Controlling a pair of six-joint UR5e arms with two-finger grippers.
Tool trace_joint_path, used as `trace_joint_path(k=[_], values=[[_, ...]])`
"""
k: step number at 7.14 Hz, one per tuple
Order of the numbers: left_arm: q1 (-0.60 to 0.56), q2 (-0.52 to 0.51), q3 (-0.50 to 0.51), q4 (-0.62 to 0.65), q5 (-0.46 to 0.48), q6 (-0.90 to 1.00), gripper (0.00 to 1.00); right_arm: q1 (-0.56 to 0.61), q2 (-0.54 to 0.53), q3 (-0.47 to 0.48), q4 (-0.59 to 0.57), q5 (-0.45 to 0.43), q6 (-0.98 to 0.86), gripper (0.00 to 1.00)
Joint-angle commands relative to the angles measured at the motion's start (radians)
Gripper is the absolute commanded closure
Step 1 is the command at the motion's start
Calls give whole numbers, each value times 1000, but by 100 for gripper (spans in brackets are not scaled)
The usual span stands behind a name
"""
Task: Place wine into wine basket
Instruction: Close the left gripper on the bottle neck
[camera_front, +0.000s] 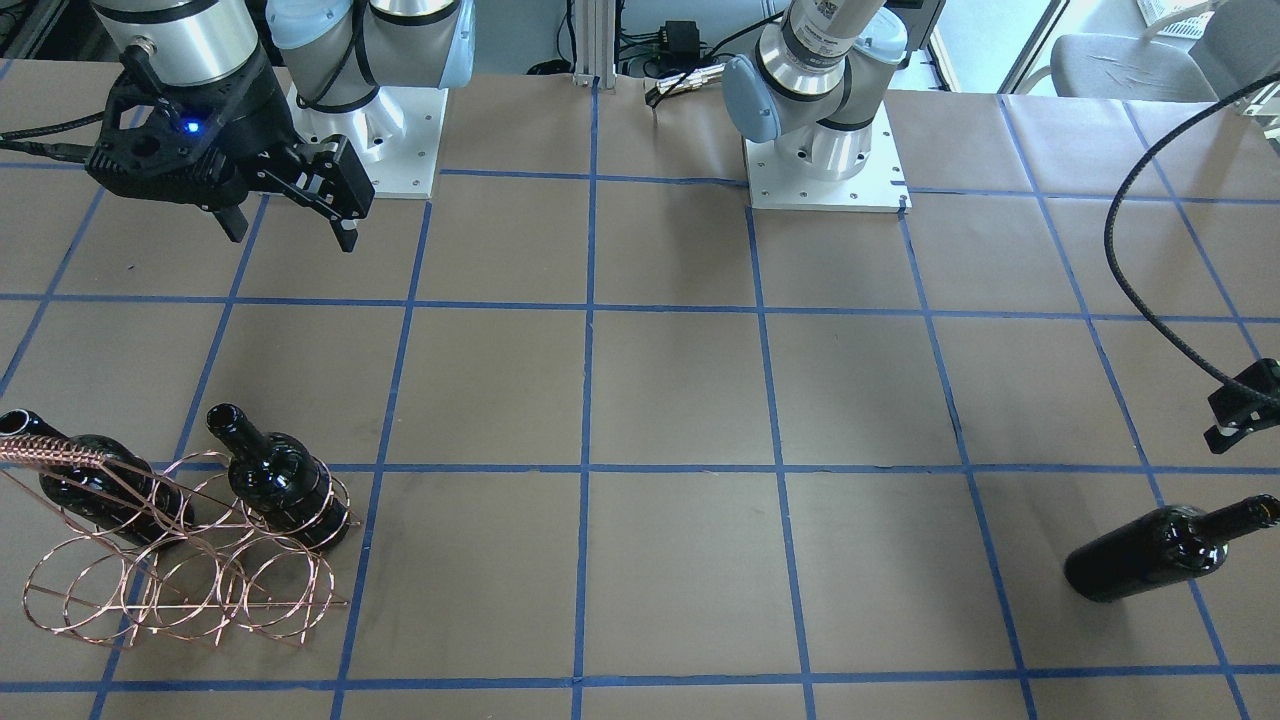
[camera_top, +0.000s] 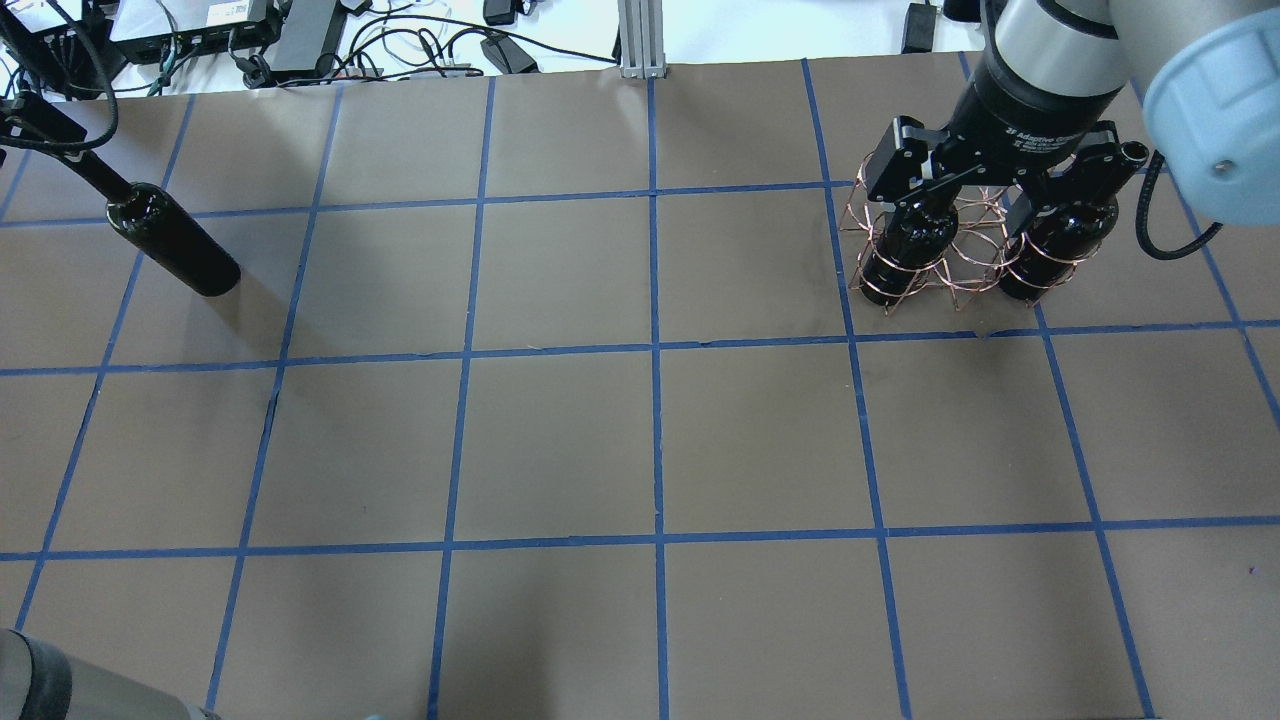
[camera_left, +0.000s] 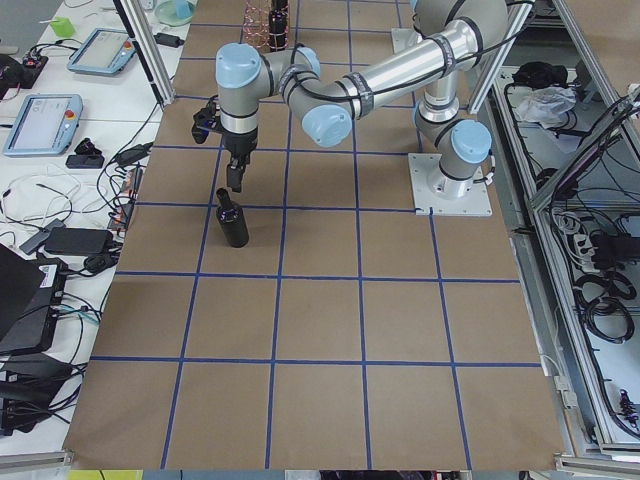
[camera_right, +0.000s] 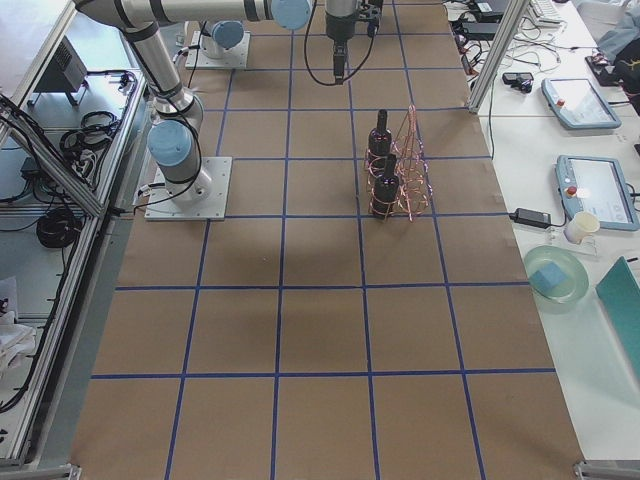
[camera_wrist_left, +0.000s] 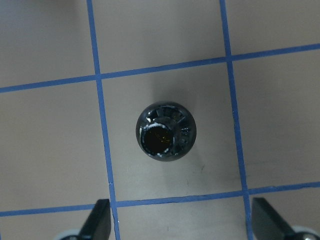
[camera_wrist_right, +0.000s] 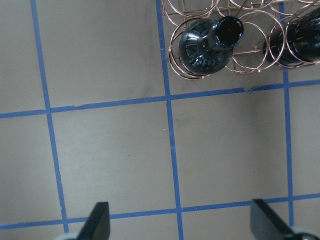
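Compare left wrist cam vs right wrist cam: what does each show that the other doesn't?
Left wrist only: the loose wine bottle, upright on the table, seen straight down its mouth, with the left gripper open. Right wrist only: the wine basket at the top edge, two bottles standing in its loops; right gripper open. Shared: brown surface with blue tape grid, spread fingertips at the bottom corners.

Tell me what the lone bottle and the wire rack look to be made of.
The lone bottle looks like dark, near-black glass with a glossy finish: sharp light reflections sit on its shoulder and body. The wine basket looks like thin metal wire bent into loops, with a shiny copper or rose-gold tone. Whether it is solid copper or plated cannot be told.
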Motion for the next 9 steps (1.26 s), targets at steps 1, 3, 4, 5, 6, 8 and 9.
trace_joint_path(k=[1, 3, 4, 5, 6, 8, 9], values=[[2, -66, 30, 25, -48, -63, 0, 0, 0, 0, -2, 0, 0, 0], [2, -103, 29, 55, -53, -105, 0, 0, 0, 0, -2, 2, 0, 0], [2, -106, 29, 55, -75, -114, 2, 0, 0, 0, -2, 2, 0, 0], [2, -111, 29, 55, -78, -116, 6, 0, 0, 0, -2, 0, 0, 0], [2, -111, 29, 56, -76, -114, 14, 0, -2, 2, -2, 2, 0, 0], [2, -117, 29, 56, -70, -104, 22, 0, -2, 2, -2, 0, 0, 0], [2, -118, 29, 78, -72, -103, 22, 0, 0, 2, -2, 0, 0, 0]])
